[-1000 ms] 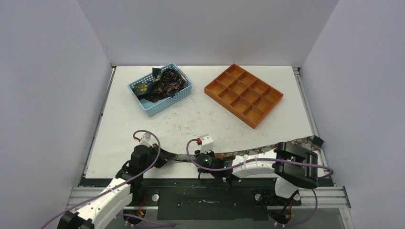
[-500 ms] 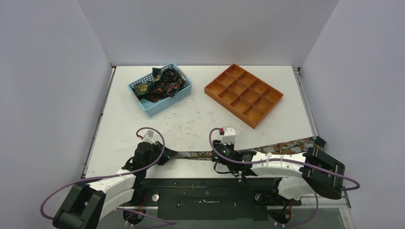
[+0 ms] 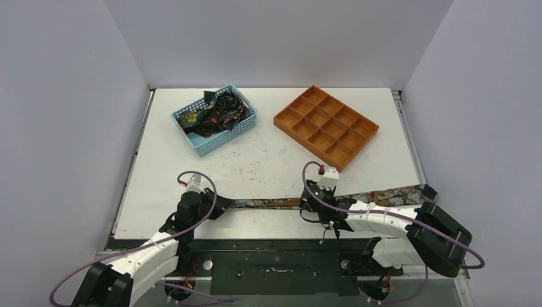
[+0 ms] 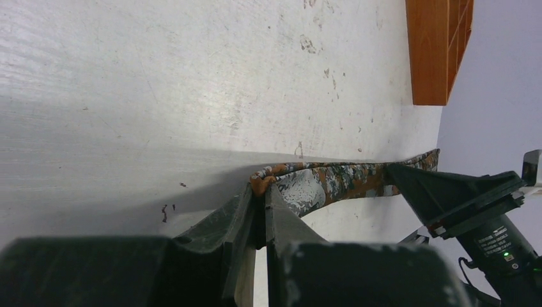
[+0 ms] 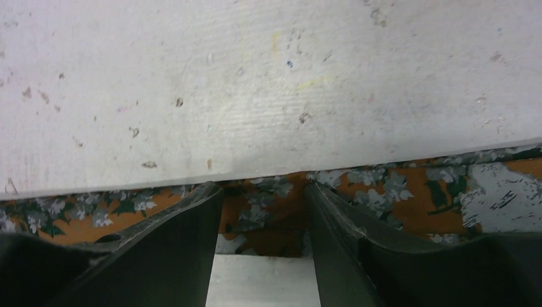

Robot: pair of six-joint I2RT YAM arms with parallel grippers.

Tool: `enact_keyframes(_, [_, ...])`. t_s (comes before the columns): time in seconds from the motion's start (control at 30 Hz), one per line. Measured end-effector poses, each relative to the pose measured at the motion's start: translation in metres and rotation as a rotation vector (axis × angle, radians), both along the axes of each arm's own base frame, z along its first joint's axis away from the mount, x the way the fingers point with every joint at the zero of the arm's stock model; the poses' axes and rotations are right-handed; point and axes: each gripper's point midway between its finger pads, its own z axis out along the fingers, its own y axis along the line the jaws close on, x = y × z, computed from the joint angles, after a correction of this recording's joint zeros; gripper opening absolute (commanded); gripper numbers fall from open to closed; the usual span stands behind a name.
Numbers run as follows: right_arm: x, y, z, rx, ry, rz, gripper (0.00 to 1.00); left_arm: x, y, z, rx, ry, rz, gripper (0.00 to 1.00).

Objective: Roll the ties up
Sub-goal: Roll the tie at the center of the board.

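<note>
Overhead, I see the tie (image 3: 268,203) stretched flat along the table's (image 3: 268,166) near edge. The left wrist view shows the left gripper (image 4: 261,193) pinching its crumpled floral end. The right gripper (image 5: 263,195), jaws spread over the orange patterned fabric, has slid rightward since earlier.

Tie (image 4: 332,182) end pinched out of sight between left fingers (image 4: 230,224); ties (image 3: 214,115) in basket (image 3: 227,137) tangled, uncountable.
</note>
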Motion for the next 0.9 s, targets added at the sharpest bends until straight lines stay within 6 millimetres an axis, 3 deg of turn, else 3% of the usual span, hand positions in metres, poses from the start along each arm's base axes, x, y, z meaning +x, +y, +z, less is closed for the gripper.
enact_keyframes(0.13, [0.016, -0.01, 0.0, 0.016, -0.001, -0.038, 0.53, -0.003, 0.002, -0.01, 0.018, 0.04, 0.004, 0.0])
enact_keyframes(0.3, [0.017, 0.0, 0.007, -0.028, -0.016, 0.048, 0.55, -0.004, 0.003, -0.019, 0.026, 0.075, 0.014, 0.04])
enact_keyframes(0.37, [0.015, 0.017, 0.017, -0.055, -0.036, 0.116, 0.55, -0.004, 0.003, -0.018, 0.023, 0.076, 0.017, 0.14])
enact_keyframes(0.47, [0.01, 0.061, 0.037, -0.068, -0.073, 0.237, 0.53, -0.004, 0.003, -0.017, 0.021, 0.074, 0.021, 0.32])
enact_keyframes(0.57, [0.008, 0.093, 0.045, -0.08, -0.091, 0.315, 0.49, -0.002, 0.005, -0.011, 0.012, 0.05, 0.031, 0.44])
enact_keyframes(0.7, [0.008, 0.1, 0.03, -0.14, -0.063, 0.347, 0.43, -0.001, 0.01, -0.004, 0.02, 0.025, 0.058, 0.5])
enact_keyframes(0.9, [-0.001, 0.091, 0.0, -0.233, 0.006, 0.371, 0.32, -0.005, 0.021, -0.004, 0.046, 0.022, 0.101, 0.48])
